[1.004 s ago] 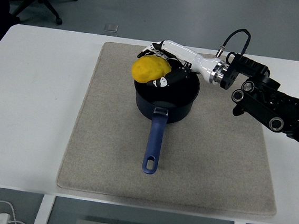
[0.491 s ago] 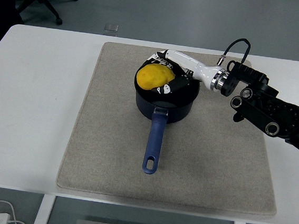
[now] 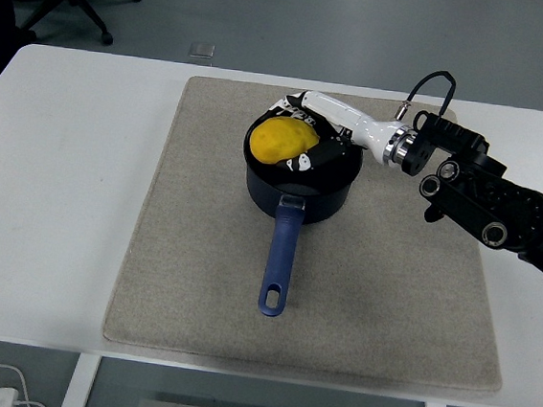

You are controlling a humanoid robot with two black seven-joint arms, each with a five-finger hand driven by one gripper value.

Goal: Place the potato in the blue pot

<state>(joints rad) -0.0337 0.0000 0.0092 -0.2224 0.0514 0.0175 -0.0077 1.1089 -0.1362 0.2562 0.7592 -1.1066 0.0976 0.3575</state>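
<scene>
Black right arm point(image 3: 493, 201), white forearm shell, looping black cable point(image 3: 427, 84).

pot point(image 3: 300, 182) mouth blocked by potato point(image 3: 281, 140) and hand point(image 3: 307, 135).

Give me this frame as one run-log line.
arm: right | right hand: shut on potato | potato: over blue pot opening, not released | pot: on mat, handle toward near edge | left arm: out of view

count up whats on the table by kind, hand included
potato: 1, yellow, held by the hand over the pot's opening
blue pot: 1, handle toward the near edge
beige mat: 1, under the pot
right hand: 1, fingers around the potato
total: 4
</scene>
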